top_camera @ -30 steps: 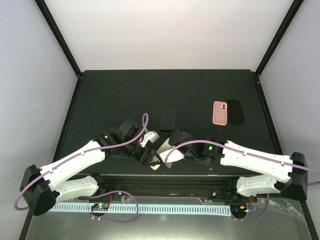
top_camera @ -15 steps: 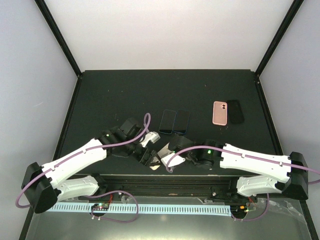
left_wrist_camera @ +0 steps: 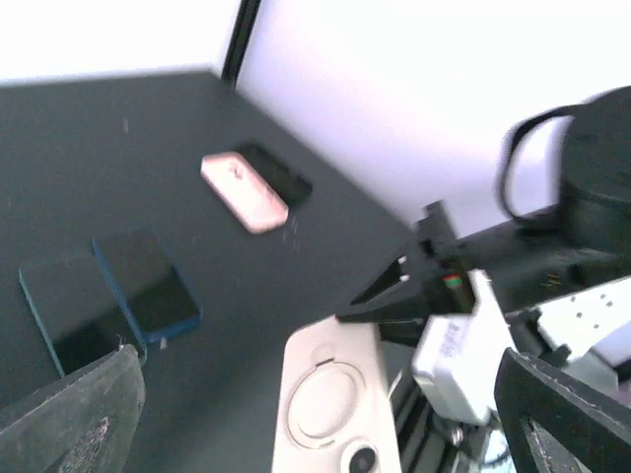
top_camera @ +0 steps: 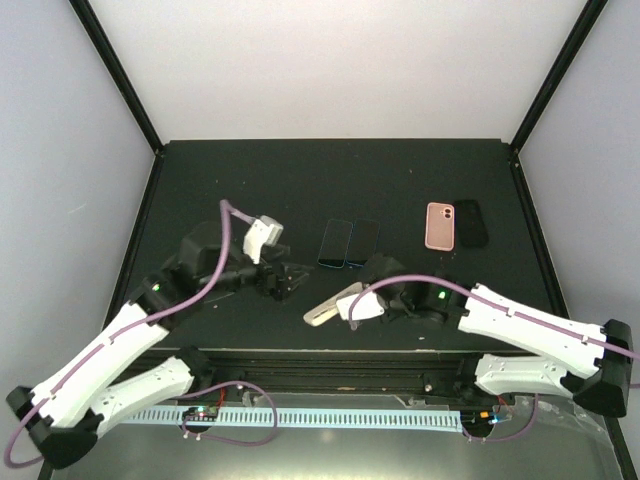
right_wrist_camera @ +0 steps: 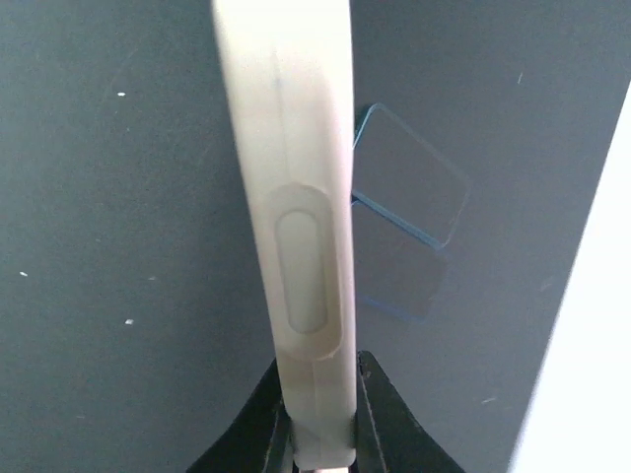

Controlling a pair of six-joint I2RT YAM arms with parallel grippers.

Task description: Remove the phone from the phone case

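Note:
A cream phone case [top_camera: 328, 307] with a ring on its back is held off the table near the front middle. My right gripper [top_camera: 353, 300] is shut on its right end. In the right wrist view the case [right_wrist_camera: 301, 197] stands edge-on between the black fingers [right_wrist_camera: 380, 419]. I cannot tell whether a phone sits inside it. My left gripper [top_camera: 287, 283] is open and empty, left of the case and apart from it. In the left wrist view its fingers [left_wrist_camera: 79, 419] stand wide apart with the case back [left_wrist_camera: 330, 404] between and beyond them.
Two blue-edged phones [top_camera: 336, 243] [top_camera: 364, 242] lie side by side behind the case, also in the right wrist view [right_wrist_camera: 404, 217]. A pink phone [top_camera: 440, 226] and a black one [top_camera: 470, 222] lie at the back right. The table's front rail [top_camera: 330, 360] runs close below the grippers.
My left gripper has let go of the case and drawn back to the left. The right gripper keeps the case and has shifted slightly right.

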